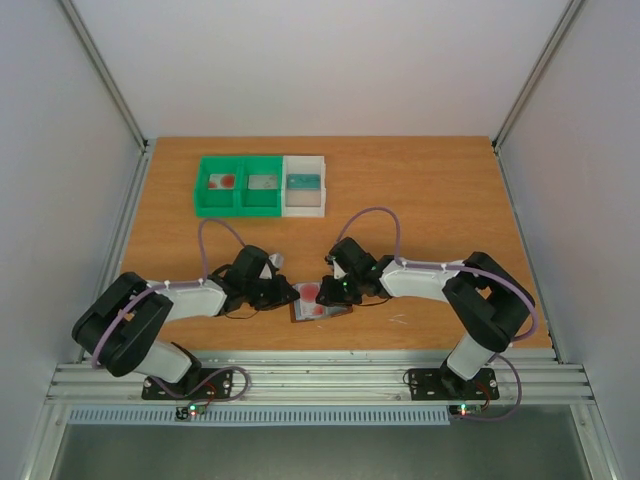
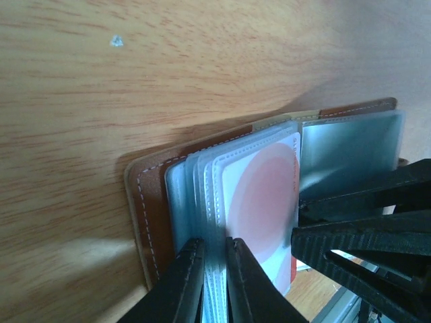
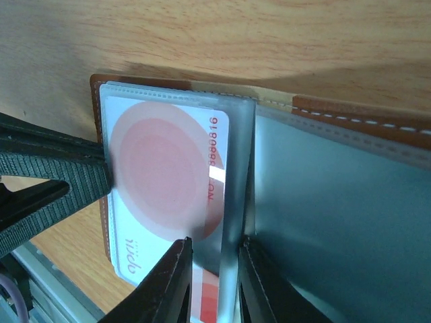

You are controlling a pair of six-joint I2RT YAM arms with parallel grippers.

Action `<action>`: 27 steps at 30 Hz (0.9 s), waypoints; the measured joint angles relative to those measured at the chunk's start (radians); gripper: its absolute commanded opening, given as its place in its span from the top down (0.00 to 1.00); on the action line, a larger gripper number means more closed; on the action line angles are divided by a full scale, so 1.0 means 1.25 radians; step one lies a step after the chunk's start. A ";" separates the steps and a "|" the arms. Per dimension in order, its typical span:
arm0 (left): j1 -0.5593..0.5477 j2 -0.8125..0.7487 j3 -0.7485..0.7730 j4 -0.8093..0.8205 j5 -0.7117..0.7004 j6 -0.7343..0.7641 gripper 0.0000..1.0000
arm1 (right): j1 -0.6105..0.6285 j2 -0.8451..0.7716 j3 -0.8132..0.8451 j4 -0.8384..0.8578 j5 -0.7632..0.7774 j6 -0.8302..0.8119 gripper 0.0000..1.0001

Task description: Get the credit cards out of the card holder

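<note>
Top view: an orange-brown wooden table (image 1: 430,190) stood in a white-walled booth, with aluminium posts at the corners and a ribbed metal rail along the near edge. At the far side sat a row of touching bins, two green bins (image 1: 240,186) and one white bin (image 1: 304,186), each with something small inside that could not be made out. The brown card holder (image 1: 325,311) lay open close to the near edge. The left gripper (image 1: 283,293) and the right gripper (image 1: 338,290) were both down on it from either side.

Left wrist view: the left gripper's fingers were almost together, clamped on the edges of the card holder's stack of clear sleeves. The front sleeve held a whitish credit card (image 2: 262,202) printed with a large pale red disc. Brown leather with white stitching showed on the left. The other arm's black fingers blocked the lower right corner.

Right wrist view: the right gripper's fingers stood part open, astride one upturned clear sleeve. Red print along the card's edge read "NO" and digits ending 880816; a lower word began "apri". A ribbed black finger covered the card's left edge. Blue-grey lining lay to the right.
</note>
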 measured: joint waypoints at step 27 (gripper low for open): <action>-0.001 -0.004 -0.005 0.003 -0.021 0.037 0.87 | -0.009 -0.017 -0.034 0.032 0.033 0.002 0.91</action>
